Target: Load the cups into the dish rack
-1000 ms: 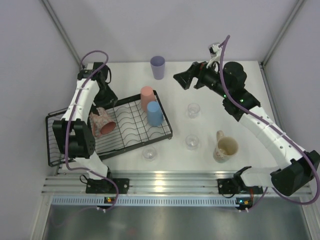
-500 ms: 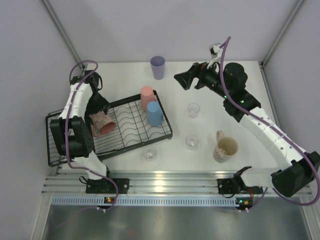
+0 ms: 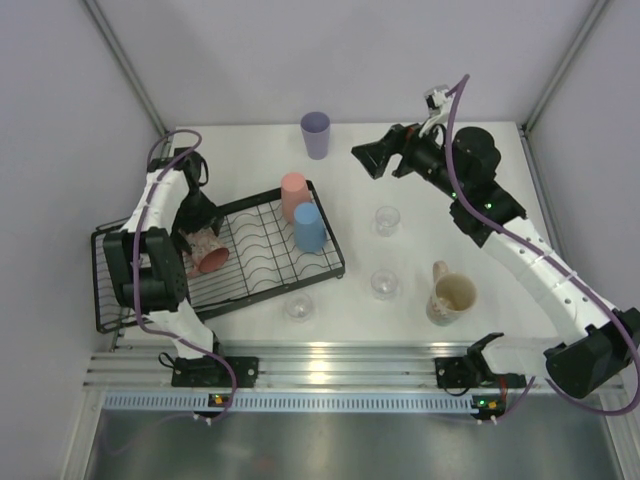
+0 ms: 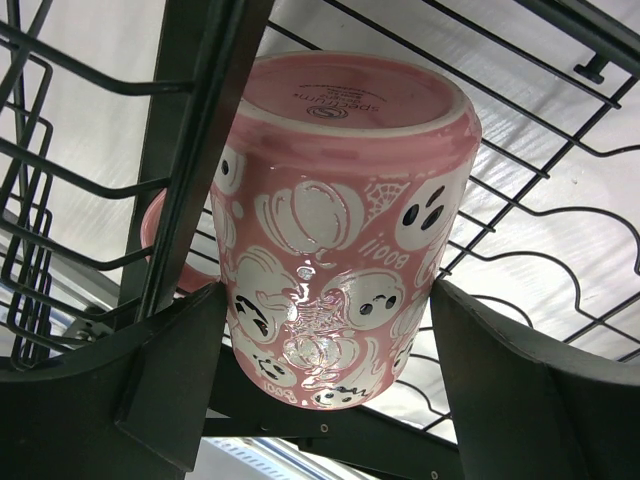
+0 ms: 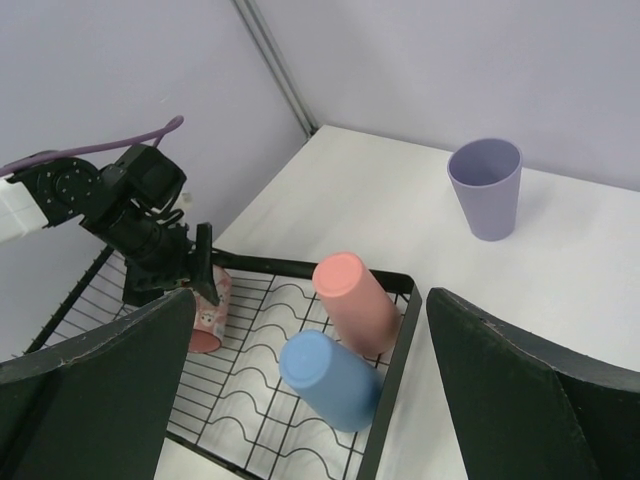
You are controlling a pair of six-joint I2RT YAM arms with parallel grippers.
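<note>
A pink ghost-print mug [image 4: 340,200] lies tilted in the left part of the black dish rack [image 3: 335,262], base pointing toward my left gripper [image 4: 330,288]. Both left fingers press its sides near the mouth, so that gripper [image 3: 200,225] is shut on it. A salmon tumbler [image 3: 294,195] and a blue tumbler [image 3: 309,227] lie at the rack's right end. My right gripper [image 3: 365,158] hangs open and empty above the table behind the rack. On the table stand a lavender cup [image 3: 315,133], a cream mug [image 3: 450,296] and three clear glasses [image 3: 387,220], [image 3: 384,284], [image 3: 298,306].
A thick rack bar [image 4: 200,150] crosses in front of the mug's left side in the left wrist view. The rack's taller basket end [image 3: 108,290] sits at the far left by the wall. A frame post [image 5: 275,65] rises behind the rack.
The left arm has lowered its gripper to the pink mug, which shifted slightly in the rack. The right gripper rose a little.
</note>
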